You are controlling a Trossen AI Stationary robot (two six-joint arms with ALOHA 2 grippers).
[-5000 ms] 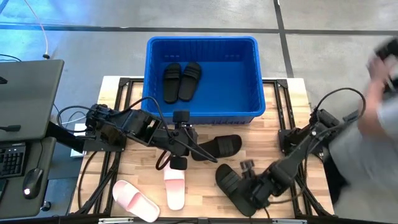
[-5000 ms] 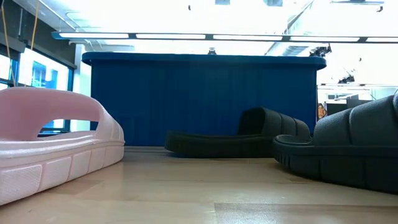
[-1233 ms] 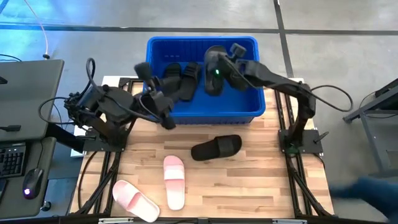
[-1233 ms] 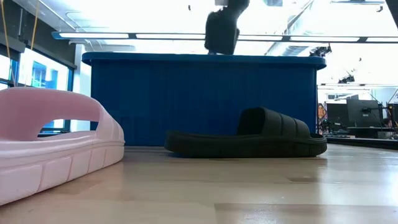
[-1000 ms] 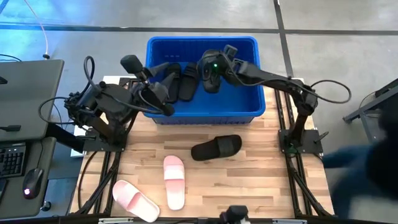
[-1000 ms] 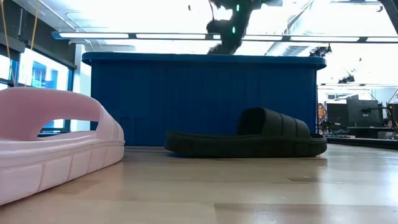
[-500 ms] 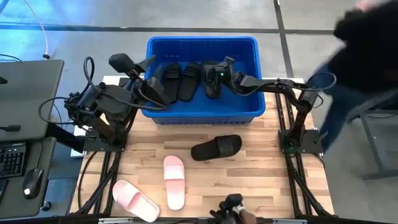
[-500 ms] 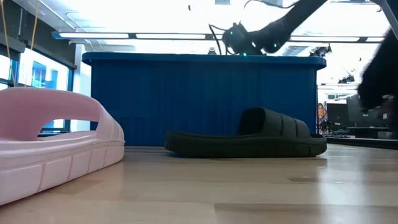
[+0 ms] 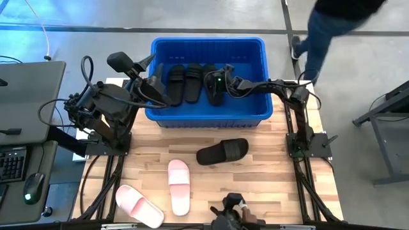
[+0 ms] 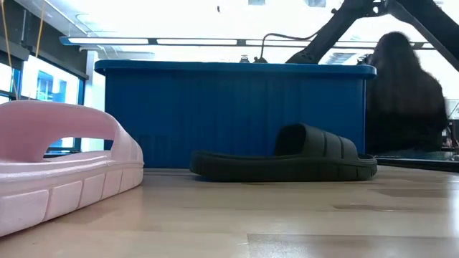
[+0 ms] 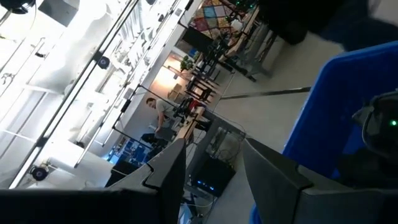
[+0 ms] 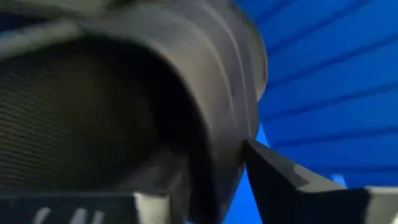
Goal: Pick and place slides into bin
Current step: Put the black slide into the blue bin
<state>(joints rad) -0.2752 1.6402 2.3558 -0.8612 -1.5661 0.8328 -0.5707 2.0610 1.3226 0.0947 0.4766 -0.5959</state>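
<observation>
The blue bin point(image 9: 249, 102) stands at the table's far side. Two black slides point(image 9: 185, 83) lie side by side in it. My right gripper point(image 9: 218, 78) reaches into the bin from the right, shut on a third black slide point(image 9: 215, 89) beside them. My left gripper point(image 9: 158, 83) is open and empty, raised by the bin's left wall; its fingers point(image 11: 168, 171) point level into the room. A fourth black slide point(image 9: 222, 151) and two pink slides point(image 9: 179, 185) point(image 9: 139, 206) lie sole-down on the table. My right gripper holds the black slide by its wide strap point(image 12: 227, 143). One finger point(image 12: 168, 183) is under the strap and one finger point(image 12: 280, 180) is outside it. It comes slanting down from the table's right. The slide sits low in the bin; whether it rests on the floor I cannot tell.
A person point(image 9: 332, 19) walks past the table's far right corner and shows dark at the right of the low view point(image 10: 405, 93). A hand point(image 9: 233, 207) shows at the table's near edge. A desk with a keyboard point(image 9: 13, 163) stands to the left.
My right gripper has gone down into the bin with the black slide, which has dropped below the bin's rim beside the other two. My left gripper has drawn back toward the table's left and tipped up to level. The person has moved along the right side.
</observation>
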